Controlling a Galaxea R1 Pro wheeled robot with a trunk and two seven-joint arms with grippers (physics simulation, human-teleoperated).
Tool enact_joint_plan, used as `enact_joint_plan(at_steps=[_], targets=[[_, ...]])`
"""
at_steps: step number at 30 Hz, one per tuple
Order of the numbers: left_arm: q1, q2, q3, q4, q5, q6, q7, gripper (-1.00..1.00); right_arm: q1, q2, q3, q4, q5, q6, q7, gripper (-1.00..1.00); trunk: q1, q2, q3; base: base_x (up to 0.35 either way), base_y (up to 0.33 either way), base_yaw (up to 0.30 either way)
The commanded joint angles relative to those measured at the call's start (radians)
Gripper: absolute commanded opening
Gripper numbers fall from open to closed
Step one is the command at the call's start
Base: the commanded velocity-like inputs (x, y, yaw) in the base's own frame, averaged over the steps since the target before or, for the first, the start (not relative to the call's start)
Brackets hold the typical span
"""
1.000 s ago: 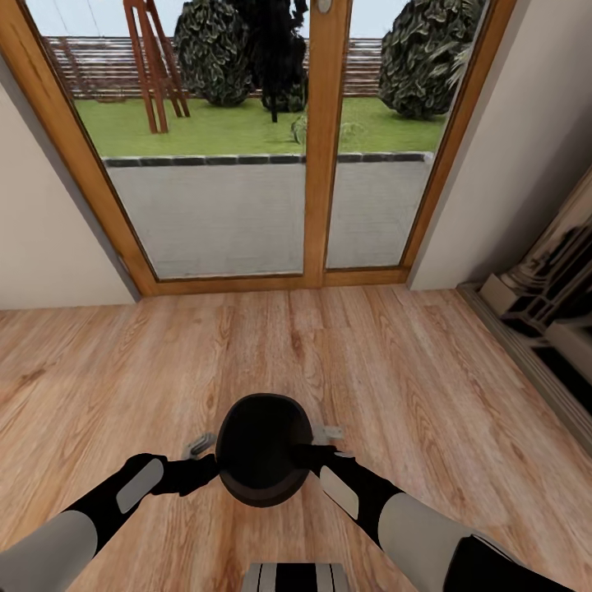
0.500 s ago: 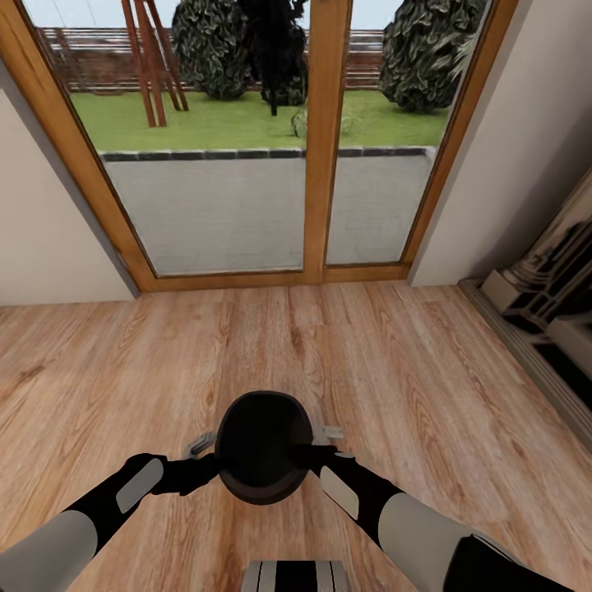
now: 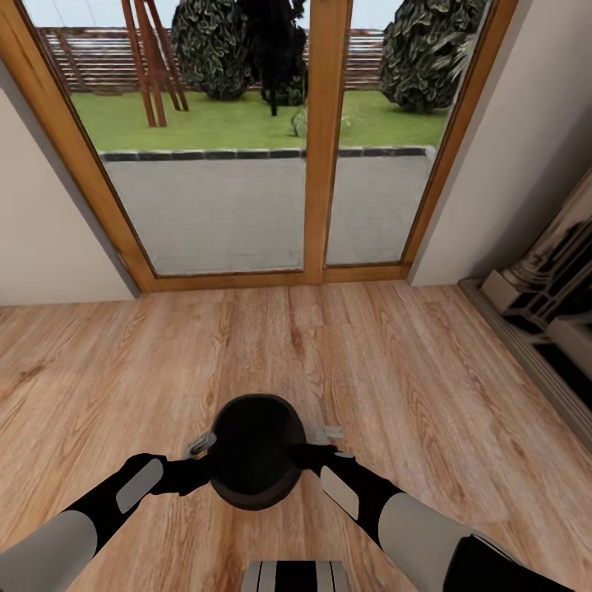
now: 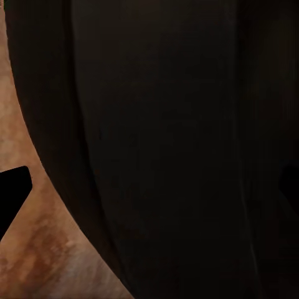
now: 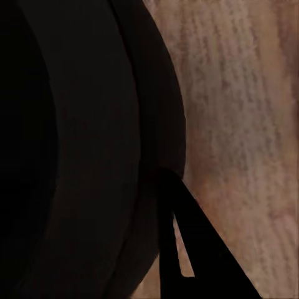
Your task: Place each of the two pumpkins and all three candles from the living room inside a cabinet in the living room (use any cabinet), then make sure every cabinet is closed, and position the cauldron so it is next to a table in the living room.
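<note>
Cauldron (image 3: 256, 450): black, held between both grippers above the floor, mouth up.
Left gripper (image 3: 200, 457): pressed to its left side; grip probably closed on the wall, cannot tell.
Right gripper (image 3: 316, 448): at its right rim; closure also unclear.
Floor (image 3: 395, 370): light wood planks.
Room: glazed door (image 3: 329, 140) ahead, beige walls, garden beyond.
Change: cauldron shifted slightly left since half a second ago.

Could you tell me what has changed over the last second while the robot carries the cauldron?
The cauldron, pressed between the left claw and the right claw, has shifted slightly toward the robot's left and a touch lower. The view tilted slightly at first, then held. Both arms keep their pose; the glass door stays ahead.
</note>
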Motion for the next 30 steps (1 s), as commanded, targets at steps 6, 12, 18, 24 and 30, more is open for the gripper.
enact_joint_plan(at_steps=[6, 12, 18, 24, 30], targets=[[-0.001, 0.002, 0.000, 0.000, 0.002, 0.002, -0.003, 1.00, -0.001, 0.000, 0.008, -0.002, -0.011, 0.003, -0.006, -1.00, 0.000, 0.000, -0.001, 0.000, 0.000, 0.000], [-0.001, 0.002, 0.001, 0.000, 0.002, 0.002, -0.003, 1.00, -0.001, 0.000, 0.008, -0.002, -0.011, 0.003, -0.006, -1.00, 0.000, 0.000, -0.001, 0.000, 0.000, 0.000], [-0.001, 0.003, 0.002, 0.000, 0.002, 0.002, -0.002, 1.00, -0.001, 0.000, 0.008, -0.002, -0.011, 0.003, -0.006, -1.00, 0.000, 0.000, -0.001, 0.000, 0.000, 0.000], [-0.001, 0.005, 0.002, 0.000, 0.003, 0.002, -0.001, -1.00, -0.001, 0.000, 0.008, -0.002, -0.011, 0.003, -0.006, -1.00, 0.000, 0.000, -0.001, 0.000, 0.000, 0.000], [-0.001, 0.007, 0.003, 0.000, 0.004, 0.002, -0.003, -1.00, -0.001, 0.000, 0.008, -0.002, -0.011, 0.003, -0.006, -1.00, 0.000, 0.000, -0.001, 0.000, 0.000, 0.000]])
